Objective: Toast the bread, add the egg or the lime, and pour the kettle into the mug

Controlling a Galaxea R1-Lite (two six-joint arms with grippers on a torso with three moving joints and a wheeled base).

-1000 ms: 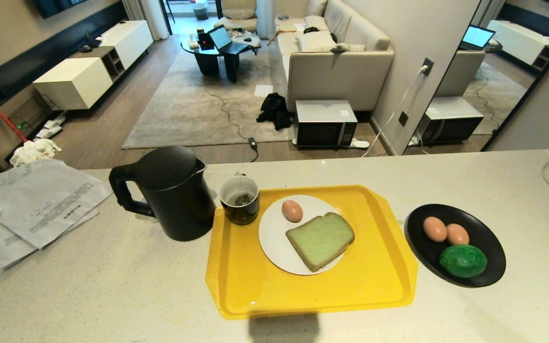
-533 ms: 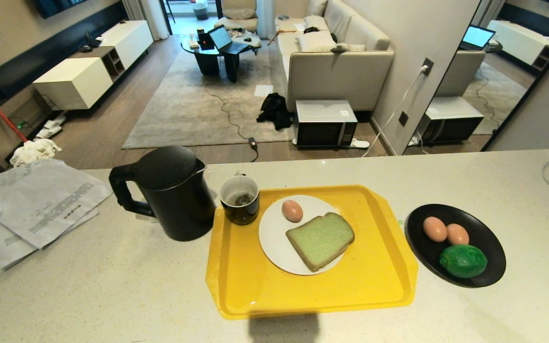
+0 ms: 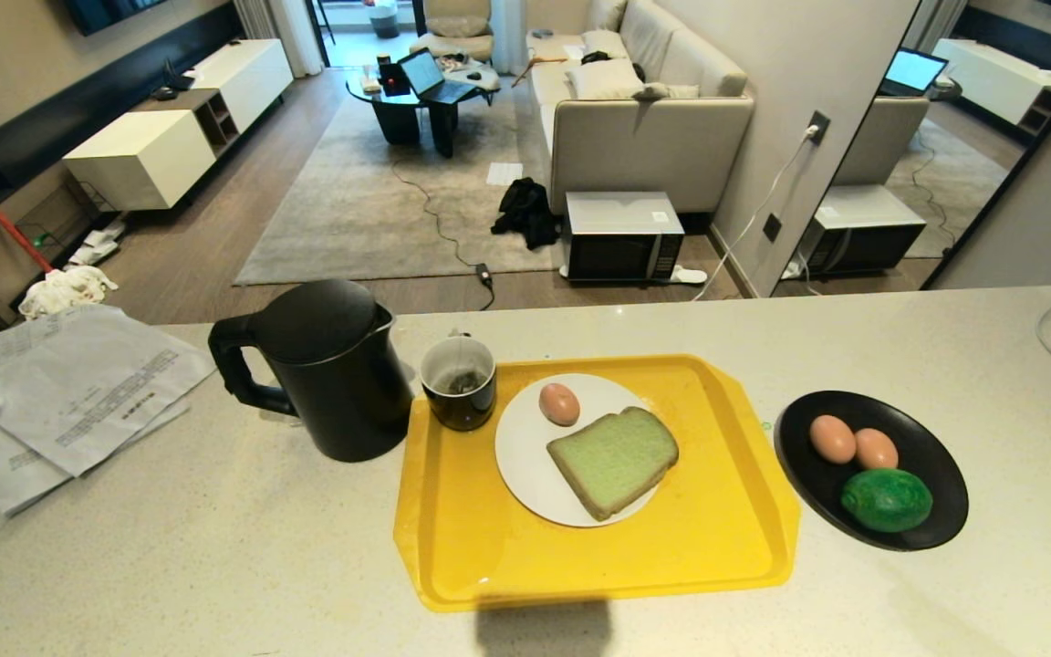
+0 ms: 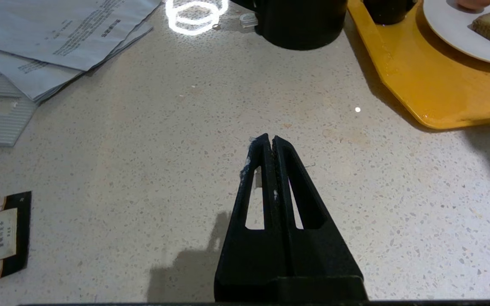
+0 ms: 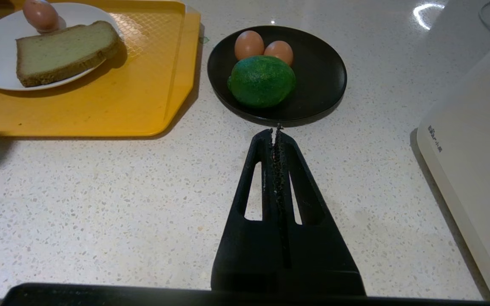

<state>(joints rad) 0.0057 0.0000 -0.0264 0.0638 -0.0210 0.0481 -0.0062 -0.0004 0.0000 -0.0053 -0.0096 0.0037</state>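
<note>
Together, bread and egg share the white plate.

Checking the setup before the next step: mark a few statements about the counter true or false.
1. The bread lies on the white plate with one egg. True.
2. The lime sits on the yellow tray. False: it is in the black dish with two eggs.
3. The mug stands on the tray's corner, next to the kettle. True.
4. The left gripper holds the kettle. False: it is shut on nothing, over bare counter.
5. The right gripper is open. False: shut.
</note>
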